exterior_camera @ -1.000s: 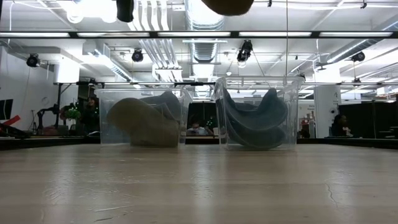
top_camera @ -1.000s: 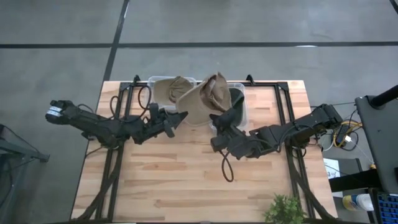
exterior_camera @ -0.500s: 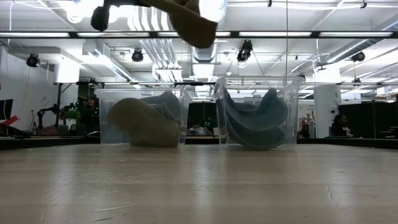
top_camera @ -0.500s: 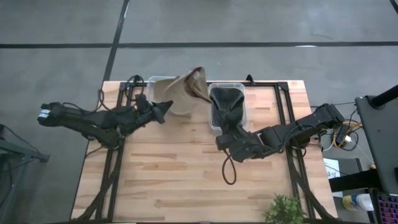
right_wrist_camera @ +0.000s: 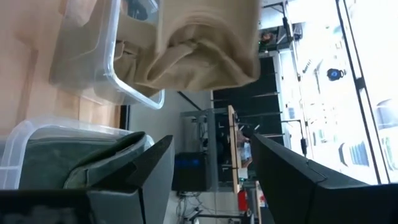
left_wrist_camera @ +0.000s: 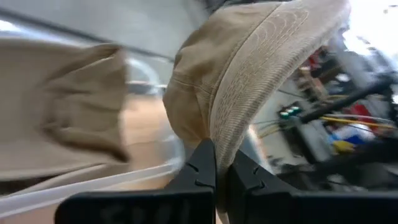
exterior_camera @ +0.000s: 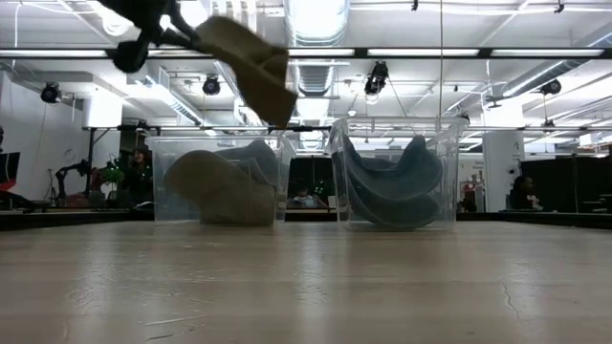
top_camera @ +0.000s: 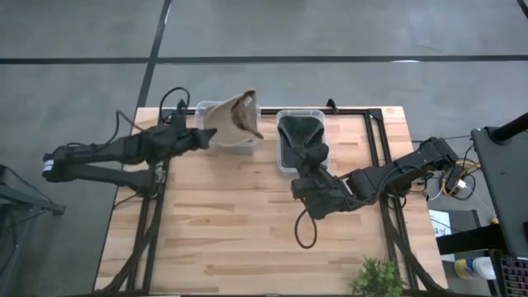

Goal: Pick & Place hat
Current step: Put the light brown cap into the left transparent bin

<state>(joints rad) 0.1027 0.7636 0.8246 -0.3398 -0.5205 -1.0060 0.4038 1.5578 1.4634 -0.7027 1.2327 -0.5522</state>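
Note:
A tan hat (top_camera: 233, 115) hangs in the air over the left clear bin (top_camera: 240, 149) at the table's far edge. My left gripper (top_camera: 206, 134) is shut on it and shows at the top left of the low view, the hat (exterior_camera: 253, 72) drooping beside it. Another tan hat (left_wrist_camera: 68, 124) lies in that bin. The right clear bin (top_camera: 283, 157) holds dark hats (top_camera: 301, 136). My right gripper (top_camera: 307, 169) stands open just near of that bin, with nothing between its fingers (right_wrist_camera: 155, 180). My left gripper pinches the stitched brim edge (left_wrist_camera: 225, 134) of the tan hat between its two shut fingers (left_wrist_camera: 202, 168). The fingers come nearly level from the table's left. The hat is lifted clear, and its crown sags past the fingers above the left bin.
A small green plant (top_camera: 375, 279) stands at the near right corner. A dark cable (top_camera: 301, 231) loops on the table near my right arm. The broad wooden top in front of the bins (exterior_camera: 287, 277) lies bare. People sit in the room behind the table.
My left gripper has swung toward the table's far left corner with the tan hat, from between the two bins to above the left one. The hat, which reached my right gripper a second ago, now hangs from the left gripper alone.

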